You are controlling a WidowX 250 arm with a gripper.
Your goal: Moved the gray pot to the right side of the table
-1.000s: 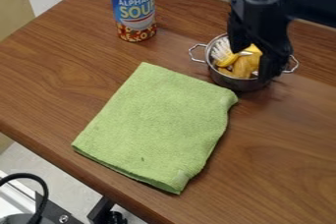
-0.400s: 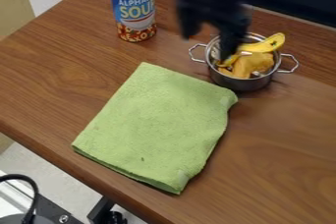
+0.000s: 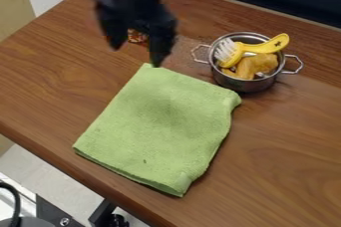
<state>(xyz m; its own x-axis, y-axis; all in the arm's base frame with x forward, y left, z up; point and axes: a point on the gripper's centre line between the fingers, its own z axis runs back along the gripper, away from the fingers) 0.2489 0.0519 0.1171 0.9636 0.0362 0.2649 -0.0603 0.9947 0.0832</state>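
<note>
My black gripper [image 3: 138,56] hangs at the upper left of centre, open, with its two fingers spread apart and nothing seen between them but the can behind. It is left of the gray metal pot [image 3: 246,85], apart from it. The pot stands upright on the upper right part of the wooden table, a handle on each side. Inside it lie a yellow brush [image 3: 267,47] with white bristles and a yellow-orange item [image 3: 256,63]; the brush's handle sticks out over the rim.
A folded green cloth [image 3: 160,126] lies at the table's middle, just below the gripper and near the pot. The soup can [image 3: 137,37] stands behind the gripper, mostly hidden. The wooden table [image 3: 286,156] extends right of the cloth, and its front edge runs along the lower left.
The gripper has moved left from over the pot to in front of the can, uncovering the brush. The pot, cloth and can have stayed in place.
</note>
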